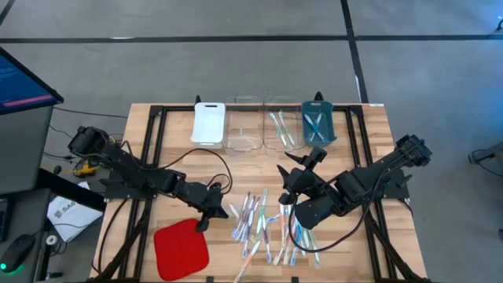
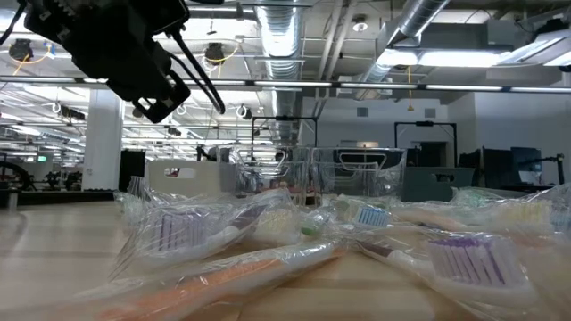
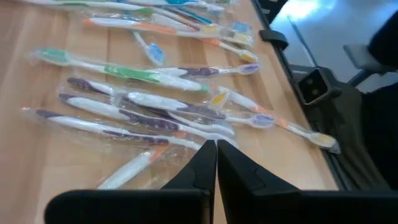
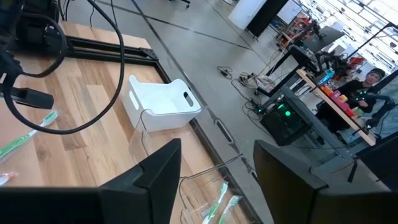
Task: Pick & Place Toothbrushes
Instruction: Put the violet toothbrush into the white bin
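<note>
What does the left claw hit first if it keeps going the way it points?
Likely the toothbrushes. The left claw, shut and empty, points at the wrapped pile just ahead of its tips, the nearest being purple-handled ones. Whether it would touch them or skim over is unclear, since its height above the table can't be judged.

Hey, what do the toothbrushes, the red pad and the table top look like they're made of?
Toothbrushes: glossy moulded plastic by the look, each in a clear crinkly film wrapper that catches glare. Red pad: matte with rounded corners, probably silicone or soft rubber, though the look leaves that open. Table top: pale wood planks, with visible grain and board seams, with a black metal-looking frame lying on top.
</note>
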Robot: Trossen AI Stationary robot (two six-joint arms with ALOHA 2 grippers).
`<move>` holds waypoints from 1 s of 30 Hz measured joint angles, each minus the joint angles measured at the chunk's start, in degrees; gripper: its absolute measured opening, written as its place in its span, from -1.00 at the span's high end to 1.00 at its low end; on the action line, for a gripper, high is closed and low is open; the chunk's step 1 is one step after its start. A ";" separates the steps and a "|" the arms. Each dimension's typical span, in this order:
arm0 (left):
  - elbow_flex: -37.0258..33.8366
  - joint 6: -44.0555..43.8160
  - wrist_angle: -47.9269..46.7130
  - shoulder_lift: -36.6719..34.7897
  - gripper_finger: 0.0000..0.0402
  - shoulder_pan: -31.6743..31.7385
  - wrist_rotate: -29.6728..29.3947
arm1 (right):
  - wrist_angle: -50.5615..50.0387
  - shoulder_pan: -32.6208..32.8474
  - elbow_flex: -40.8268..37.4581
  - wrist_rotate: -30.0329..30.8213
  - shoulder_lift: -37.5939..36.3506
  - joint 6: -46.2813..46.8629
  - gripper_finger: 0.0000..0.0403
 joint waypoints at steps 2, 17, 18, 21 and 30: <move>-0.02 0.84 1.47 0.00 0.96 0.00 -2.48 | 0.00 -0.02 0.00 0.00 0.00 0.00 0.04; -0.02 10.97 19.73 0.00 0.96 0.00 -5.89 | 1.51 -0.06 0.00 -0.02 0.00 2.04 0.04; -0.01 11.59 20.43 0.00 0.96 0.00 -5.97 | 1.72 -0.06 0.00 -0.02 0.00 2.38 0.03; 0.02 12.31 21.92 0.00 0.96 0.00 -5.97 | 1.73 -0.06 0.00 -0.03 0.00 2.42 0.02; 0.07 11.82 28.30 6.49 0.96 -1.77 -5.99 | 1.73 -0.35 -0.01 -0.02 0.00 2.43 0.03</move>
